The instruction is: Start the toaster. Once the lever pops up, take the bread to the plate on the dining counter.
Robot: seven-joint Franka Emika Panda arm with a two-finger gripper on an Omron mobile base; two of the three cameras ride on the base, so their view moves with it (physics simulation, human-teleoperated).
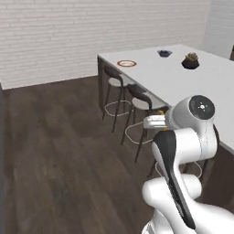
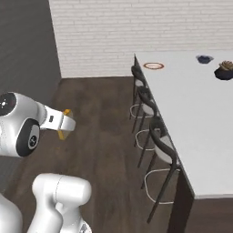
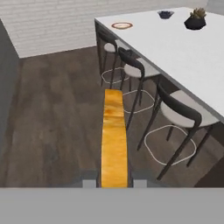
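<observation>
My gripper (image 3: pixel 114 181) is shut on the bread (image 3: pixel 114 140). In the hand view the slice shows edge-on as a long orange-brown crust pointing away over the dark wood floor. From the right base view the gripper (image 2: pixel 68 124) hangs at mid-height left of the stools, with the bread (image 2: pixel 67 112) showing as orange slivers. The plate (image 1: pixel 126 63) (image 2: pixel 154 66) (image 3: pixel 122 26), red-rimmed with a pale centre, lies at the far left corner of the white dining counter (image 1: pixel 160 80) (image 2: pixel 191 113) (image 3: pixel 175 48), well ahead of the gripper. The toaster and its lever are out of view.
Three dark stools (image 3: pixel 131 65) (image 2: pixel 159 136) line the counter's near side. A small dark blue bowl (image 3: pixel 165 14) and a potted plant (image 3: pixel 195 19) sit at the counter's far end. A white brick wall closes the back, and a grey wall stands on the left.
</observation>
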